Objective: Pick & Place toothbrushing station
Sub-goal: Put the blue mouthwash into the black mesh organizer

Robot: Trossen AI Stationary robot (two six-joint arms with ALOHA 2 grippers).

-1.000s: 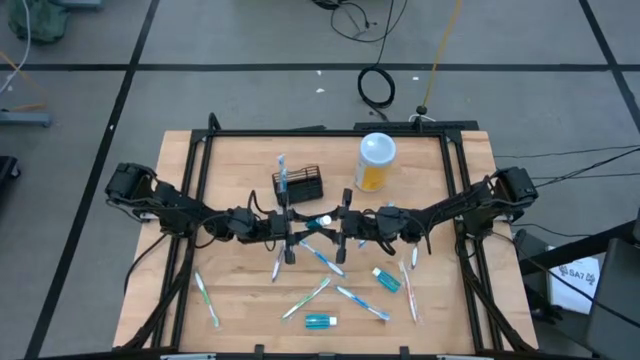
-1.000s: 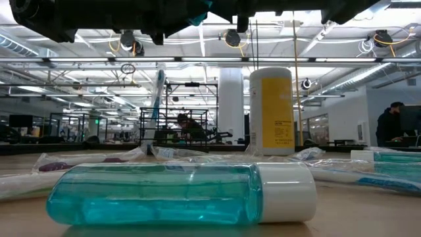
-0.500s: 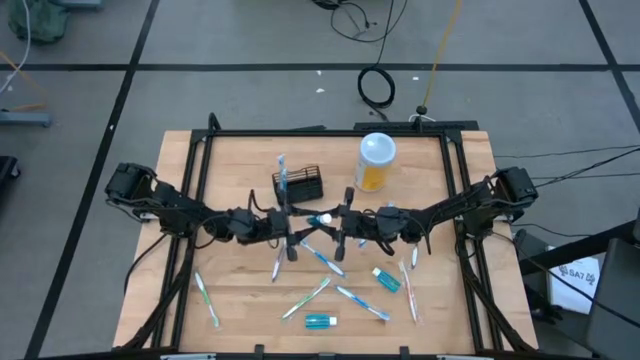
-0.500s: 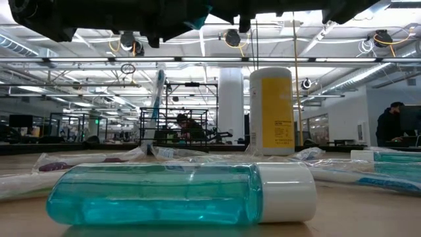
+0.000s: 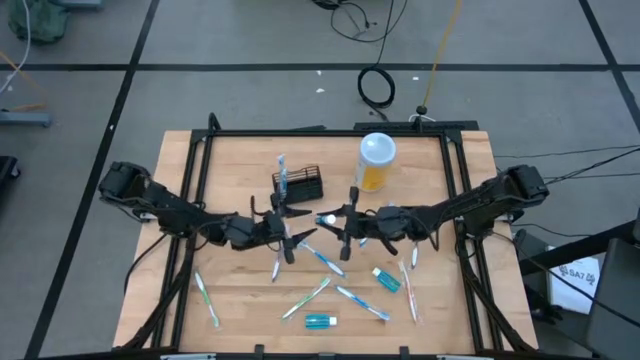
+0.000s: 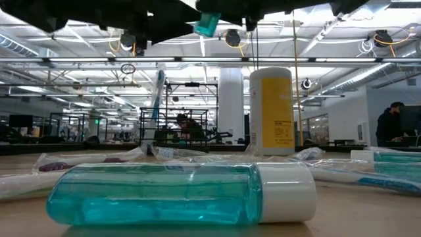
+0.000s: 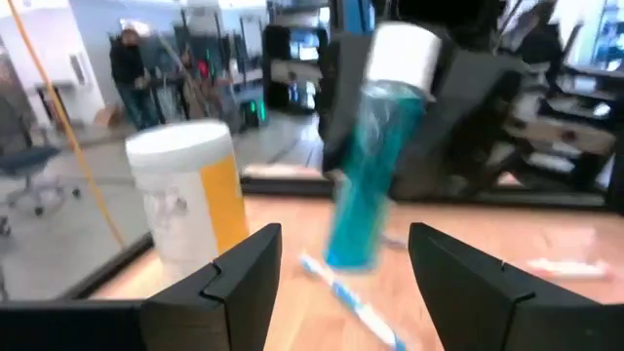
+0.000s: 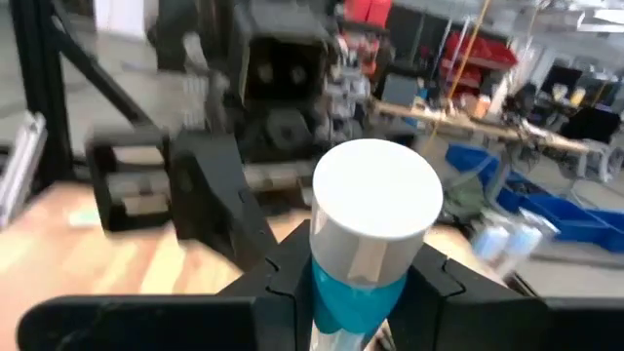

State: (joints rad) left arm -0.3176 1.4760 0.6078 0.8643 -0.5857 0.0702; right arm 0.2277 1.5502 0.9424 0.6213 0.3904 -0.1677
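The right gripper [image 8: 356,292] holds a small teal bottle [image 8: 366,244] with a white cap, its jaws pinching the body just below the cap. In the high view this pair sits at centre frame, the bottle [image 5: 326,219] lifted clear of the desk [image 5: 240,170]. The grip near the cap keeps the bottle upright in the left wrist view, cap uppermost, which I judge suits lowering it base-first into a holder.

The left gripper [image 7: 341,283] faces the bottle [image 7: 375,166] from close by with its jaws spread wide and nothing between them (apparently a hand-over position, with the right gripper carrying the load). In the high view it [image 5: 283,222] lies just left of centre.

The toothbrushing station [image 5: 298,184] stands on the desk above and slightly left of centre, just beyond the left gripper and left of the yellow container [image 5: 375,160]. Its long axis runs left to right across the frame, open top facing up. One toothbrush [image 5: 282,170] stands at its left end. Other packaged brushes and two more teal bottles [image 5: 320,321] lie in the lower half of the desk.
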